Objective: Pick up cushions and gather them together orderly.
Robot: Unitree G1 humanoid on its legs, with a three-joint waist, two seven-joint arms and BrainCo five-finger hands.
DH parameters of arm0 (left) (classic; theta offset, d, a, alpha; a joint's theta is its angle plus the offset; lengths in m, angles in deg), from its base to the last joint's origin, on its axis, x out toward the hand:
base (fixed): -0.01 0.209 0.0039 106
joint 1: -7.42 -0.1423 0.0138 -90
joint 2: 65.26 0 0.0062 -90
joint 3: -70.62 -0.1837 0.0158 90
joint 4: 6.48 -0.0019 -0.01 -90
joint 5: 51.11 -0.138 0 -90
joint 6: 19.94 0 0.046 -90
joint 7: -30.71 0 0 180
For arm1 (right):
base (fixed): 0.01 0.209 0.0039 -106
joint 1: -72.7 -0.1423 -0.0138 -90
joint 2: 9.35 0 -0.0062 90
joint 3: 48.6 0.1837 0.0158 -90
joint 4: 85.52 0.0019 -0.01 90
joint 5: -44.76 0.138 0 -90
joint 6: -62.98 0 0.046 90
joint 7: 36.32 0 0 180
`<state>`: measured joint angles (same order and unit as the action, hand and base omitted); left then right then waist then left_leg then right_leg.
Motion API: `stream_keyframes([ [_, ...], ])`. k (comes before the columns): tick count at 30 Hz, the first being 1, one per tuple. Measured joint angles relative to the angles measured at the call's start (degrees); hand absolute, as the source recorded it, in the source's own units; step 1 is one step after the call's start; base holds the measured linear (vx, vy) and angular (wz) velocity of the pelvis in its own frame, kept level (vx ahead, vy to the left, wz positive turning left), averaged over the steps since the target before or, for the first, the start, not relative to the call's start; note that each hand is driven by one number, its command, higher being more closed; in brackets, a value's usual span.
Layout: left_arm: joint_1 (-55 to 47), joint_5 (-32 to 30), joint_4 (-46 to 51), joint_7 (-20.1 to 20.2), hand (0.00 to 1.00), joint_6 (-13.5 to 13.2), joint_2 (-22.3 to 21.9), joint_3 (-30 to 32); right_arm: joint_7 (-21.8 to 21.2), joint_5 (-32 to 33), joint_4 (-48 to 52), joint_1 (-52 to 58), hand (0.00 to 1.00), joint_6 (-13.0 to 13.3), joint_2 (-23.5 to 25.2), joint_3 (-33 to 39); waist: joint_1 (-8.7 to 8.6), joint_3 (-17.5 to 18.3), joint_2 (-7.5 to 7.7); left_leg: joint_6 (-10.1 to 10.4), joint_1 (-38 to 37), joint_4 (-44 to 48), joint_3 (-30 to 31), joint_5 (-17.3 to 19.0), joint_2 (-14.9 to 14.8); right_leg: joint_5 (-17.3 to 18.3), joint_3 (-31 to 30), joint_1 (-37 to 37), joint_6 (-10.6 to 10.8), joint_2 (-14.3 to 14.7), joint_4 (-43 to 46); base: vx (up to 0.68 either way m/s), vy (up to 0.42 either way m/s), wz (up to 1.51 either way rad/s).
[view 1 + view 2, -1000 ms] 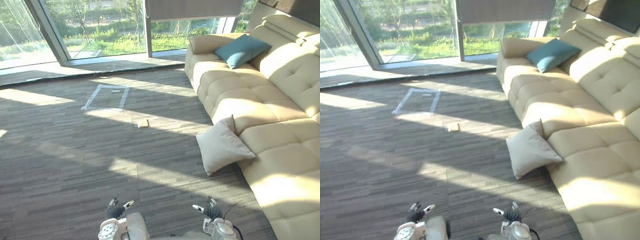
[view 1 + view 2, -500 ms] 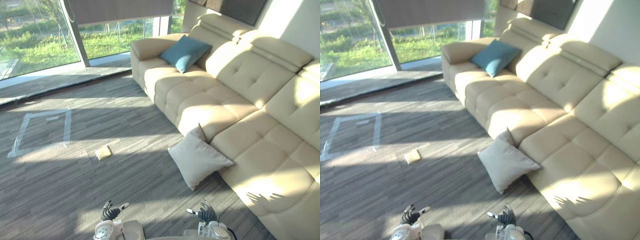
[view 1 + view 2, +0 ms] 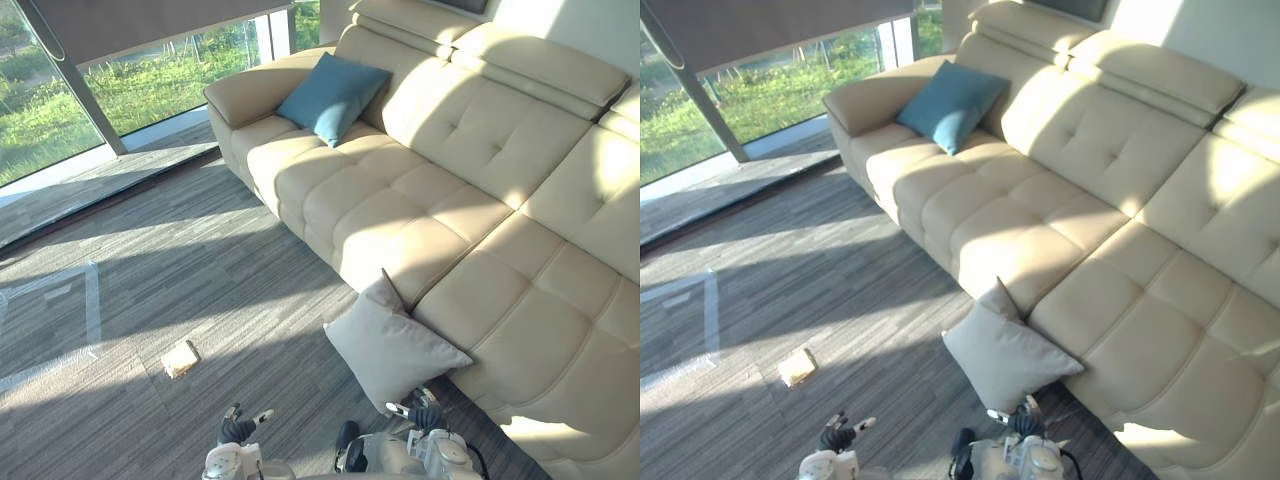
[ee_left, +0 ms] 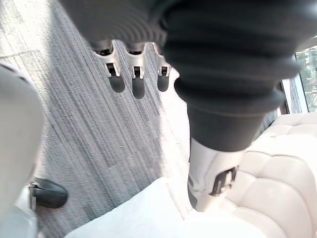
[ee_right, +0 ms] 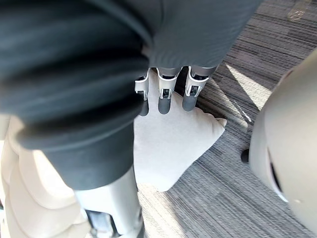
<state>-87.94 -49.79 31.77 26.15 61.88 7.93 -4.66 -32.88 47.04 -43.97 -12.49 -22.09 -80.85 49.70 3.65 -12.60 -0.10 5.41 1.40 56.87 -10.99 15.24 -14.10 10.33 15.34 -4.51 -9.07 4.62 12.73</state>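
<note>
approach step, as i judge it: my right hand (image 5: pixel 164 96), fingers straight and slightly apart, hangs empty near the cream cushion (image 3: pixel 395 345) leaning on the floor (image 3: pixel 190 260) against the sofa (image 3: pixel 470 180), left hand (image 4: pixel 132 79) equally relaxed, so next i should reach down, grasp it, and carry it toward the teal cushion (image 3: pixel 333 97).

The floor (image 3: pixel 200 270) lies open on the left and in the middle, with a small flat tan object (image 3: pixel 180 358) well left of the white cushion (image 3: pixel 392 345). That cushion leans on the sofa (image 3: pixel 470 200), which blocks its right and far sides, while its near and left sides are free. The right robot hand (image 3: pixel 420 414) hangs just near it, fingers straight. The teal cushion (image 3: pixel 332 97) at the sofa's far end is backed by armrest and backrest.
</note>
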Motion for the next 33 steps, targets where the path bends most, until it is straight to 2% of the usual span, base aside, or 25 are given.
stream_keyframes([
  [1,-0.21,-0.02,0.54,0.00,0.00,-0.01,-0.03,-0.05,-0.02,0.02,-0.10,0.09,0.00,-0.32,0.01,0.00,0.24,-0.20,0.60,0.14,1.90,-2.83,-0.10,0.81,0.14,0.24,-1.58,-1.87,0.44,0.06,-1.01,0.25,-0.029,-0.74],
  [3,-0.33,0.02,0.72,-0.06,0.00,-0.12,-0.25,-0.09,0.18,0.10,0.12,-0.11,0.00,-0.39,0.03,0.15,0.35,-0.16,0.36,-0.03,4.86,-10.74,1.43,2.43,1.97,0.73,-5.07,-4.02,1.31,-0.13,-2.17,0.31,0.035,-0.96],
  [4,-0.17,0.03,1.08,-0.19,0.00,-0.18,-0.31,-0.10,0.20,0.09,0.19,-0.19,0.00,-0.41,0.18,0.12,0.41,-0.18,0.39,0.31,6.36,-18.89,5.75,2.84,5.02,1.26,-7.80,-4.63,2.26,-0.83,-2.16,0.38,0.162,-1.22],
  [5,-0.12,0.12,1.07,-0.26,0.00,-0.24,-0.38,-0.08,0.31,0.09,0.17,-0.25,0.00,-0.43,0.27,0.00,0.72,-0.21,0.46,0.44,7.80,-24.99,12.54,2.70,8.72,1.84,-10.63,-5.17,3.08,-1.54,-2.05,0.38,0.203,-1.08],
  [6,-0.07,0.13,1.06,-0.27,0.00,-0.27,-0.44,-0.08,0.40,0.09,0.16,-0.25,0.00,-0.43,0.30,-0.01,0.90,-0.23,0.48,0.61,8.02,-26.57,15.21,2.59,9.91,1.99,-11.48,-5.24,3.30,-1.72,-2.12,0.32,0.223,-1.12],
  [7,0.21,0.38,1.06,-0.32,0.00,-0.38,-0.65,-0.11,0.58,0.09,0.04,-0.16,0.00,-0.48,0.32,-0.07,1.32,-0.16,0.37,1.98,8.45,-30.73,23.21,1.77,13.59,2.60,-14.52,-5.38,4.34,-2.24,-2.06,0.31,0.265,-1.15],
  [8,0.13,1.14,0.78,-0.37,0.00,-0.44,-1.01,-0.22,0.67,0.09,-0.06,0.17,0.00,-0.49,0.24,-0.32,1.56,0.18,-0.21,1.34,8.16,-34.20,29.46,-0.29,15.53,3.57,-17.36,-5.27,5.74,-2.14,-1.70,0.29,0.284,-1.15],
  [9,0.08,1.20,0.33,-0.37,0.00,-0.44,-1.18,-0.27,0.69,0.09,-0.05,0.38,0.00,-0.48,0.16,-0.45,1.58,0.40,-0.61,0.16,8.07,-34.80,30.50,-1.15,15.60,3.94,-18.27,-5.30,6.16,-1.89,-1.42,0.30,0.341,-1.37],
  [10,0.29,1.75,-0.37,-0.25,0.00,-0.48,-0.95,-0.30,0.69,0.08,-0.53,0.63,0.00,-0.64,0.07,-0.75,2.05,0.74,-0.91,0.36,6.89,-33.51,28.85,-5.30,15.30,6.16,-22.77,-5.49,7.69,-1.57,1.16,0.26,0.293,-1.18],
  [13,0.08,1.54,-1.66,-0.15,0.00,-0.50,1.68,-0.58,0.56,0.09,-0.46,1.93,0.00,-0.92,1.07,-2.54,2.19,2.93,2.82,-2.61,4.40,-34.96,22.14,-3.56,16.81,7.36,-29.05,-3.27,9.72,-4.58,5.29,0.31,0.362,-1.15],
  [14,0.10,1.26,-2.08,-0.13,0.00,-0.44,2.10,-0.78,0.64,0.17,-0.30,2.38,0.00,-0.90,1.29,-2.23,1.90,3.32,3.26,-3.41,4.16,-35.16,20.91,-3.09,17.10,7.09,-30.13,-2.68,10.10,-5.01,6.05,0.23,0.305,-0.83],
  [18,0.24,1.21,-2.87,-0.24,0.00,-0.41,2.23,-1.07,1.04,0.21,-0.32,2.50,0.00,-0.86,1.28,-1.66,1.52,3.37,3.27,-5.27,1.01,-37.36,16.64,-2.28,16.81,5.17,-32.22,-2.26,11.73,-5.70,7.44,0.12,0.144,-0.48],
  [19,0.19,1.22,-2.92,-0.25,0.00,-0.40,1.93,-1.07,1.05,0.20,-0.81,2.33,0.00,-0.87,1.27,-1.69,1.93,3.57,3.00,-5.33,-0.55,-38.77,14.47,-2.25,15.80,4.04,-31.18,-1.80,13.29,-5.67,7.89,0.15,0.102,-0.85],
  [21,0.04,1.21,-3.02,-0.26,0.00,-0.39,1.45,-1.06,1.17,0.18,-2.01,1.60,0.00,-0.84,0.94,-1.65,2.28,4.28,1.79,-5.41,-2.16,-40.61,11.56,-2.31,13.55,1.74,-26.44,-0.82,14.67,-5.76,8.08,0.11,0.055,-0.91],
  [24,0.07,1.21,-3.77,-0.32,0.00,-0.21,1.34,-1.03,1.64,0.21,-2.45,1.19,0.00,-0.74,0.92,-1.47,2.19,4.57,1.32,-5.32,-4.99,-42.86,7.50,-2.37,11.68,0.16,-11.04,-0.88,14.47,-7.46,7.82,0.07,-0.016,-0.78],
  [29,0.08,2.33,-4.06,-0.55,0.00,-0.11,0.34,-1.44,2.41,0.68,-2.45,1.22,0.00,-0.25,0.62,2.20,1.88,4.87,0.33,-4.40,-5.96,-43.01,6.87,-2.95,11.56,0.34,-9.32,-2.22,14.16,-7.64,6.23,0.05,-0.066,-0.07],
  [33,0.87,4.48,-2.49,-1.64,0.00,-0.20,0.42,-1.45,3.53,2.82,-2.37,-0.45,0.00,-0.16,0.05,2.65,1.97,1.61,0.37,-4.09,-2.83,-39.27,7.11,-3.40,11.17,1.20,-8.43,1.45,13.13,-7.84,10.64,-0.07,-0.063,0.11],
])
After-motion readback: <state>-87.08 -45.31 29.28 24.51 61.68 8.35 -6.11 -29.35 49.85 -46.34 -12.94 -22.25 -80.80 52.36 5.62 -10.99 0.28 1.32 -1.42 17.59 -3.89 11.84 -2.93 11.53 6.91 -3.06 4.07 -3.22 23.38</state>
